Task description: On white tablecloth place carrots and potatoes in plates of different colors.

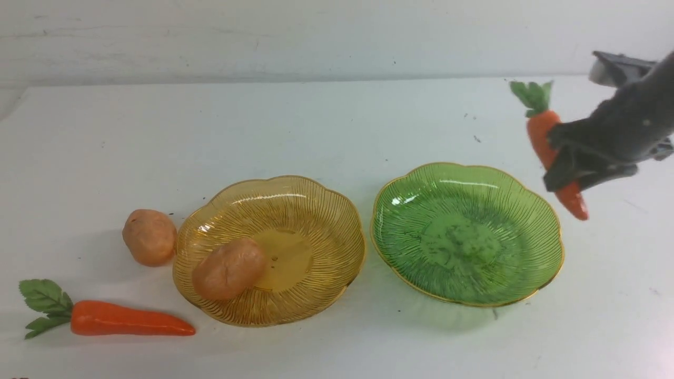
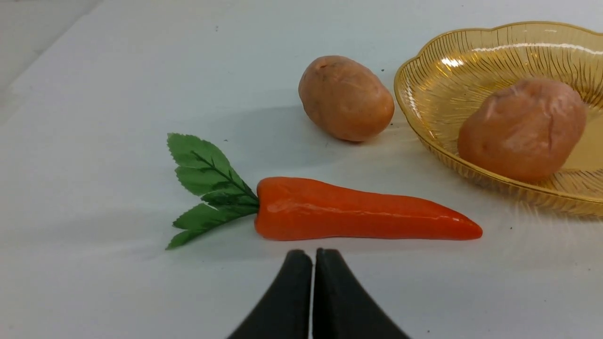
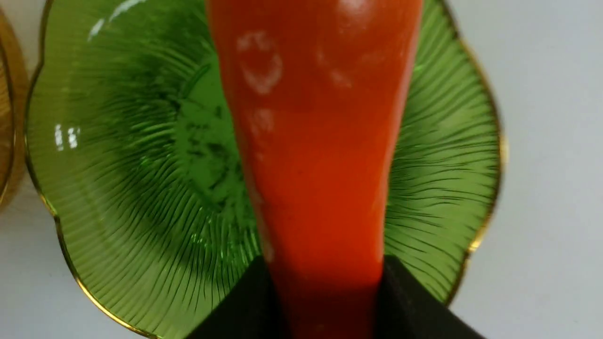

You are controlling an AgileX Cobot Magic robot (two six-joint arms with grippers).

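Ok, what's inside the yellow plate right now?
One potato lies inside the yellow plate, off centre toward the robot's left. Nothing else shows; the patch under the potato is covered.

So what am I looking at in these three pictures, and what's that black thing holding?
This is a robot with two arms, each ending in a two-fingered pincer. The wide picture looks forward from between the arms; the other two come from cameras on its wrists. On the white tablecloth sit an amber plate holding one potato, an empty green plate, a second potato beside the amber plate, and a loose carrot. The right pincer grips another carrot, off the cloth, near the green plate. The left pincer is shut, empty, close to the loose carrot.
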